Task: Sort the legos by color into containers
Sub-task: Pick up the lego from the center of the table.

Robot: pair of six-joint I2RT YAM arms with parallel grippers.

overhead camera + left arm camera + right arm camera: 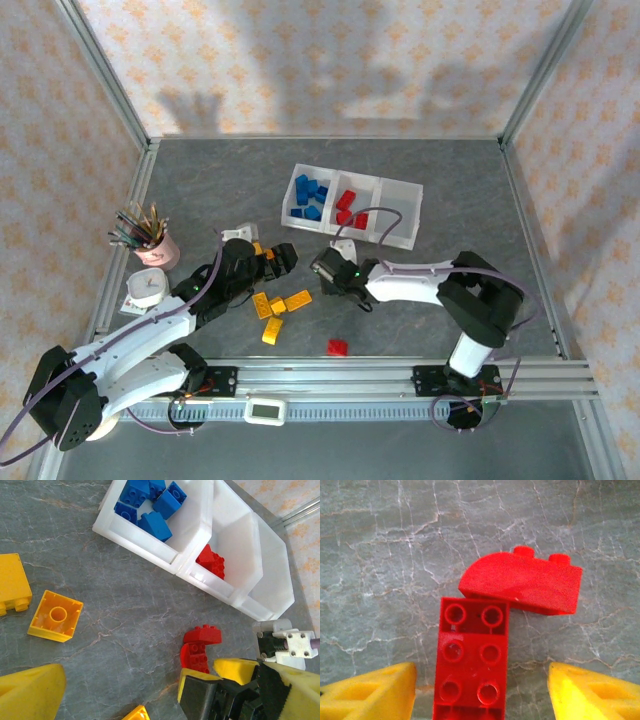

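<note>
— What is found nearest on the desk (400, 335)?
— A lone red brick (337, 347) is seen just beyond the near rail, well apart from the others. A little farther and to the left, four yellow bricks (262, 305) are scattered close together.
— How is the left pincer set?
— The left pincer (278, 261) is held over the far edge of that yellow group. Its jaws are spread wide and nothing is gripped. From its wrist view, an upturned square yellow brick (55, 616) is seen lying on the desk, hollow side up.
— And the right pincer?
— The right pincer (480, 692) is held low, just to the right of the left one. Its jaws are parted, and an oblong red brick (472, 660) is framed between the fingers (370, 692). Bare desk is visible on each side of it, so it is not clamped. A curved red brick (520, 585) is laid at its far end, touching one corner.
— What is placed off to the left?
— A pink pencil cup (157, 250) is stood near the left edge of the desk.
— And farthest back?
— The white tray (400, 212) is set there, divided into three compartments side by side. Blue bricks (310, 192) are gathered in the left compartment (135, 540) and red bricks (350, 210) in the middle compartment (235, 535).
</note>
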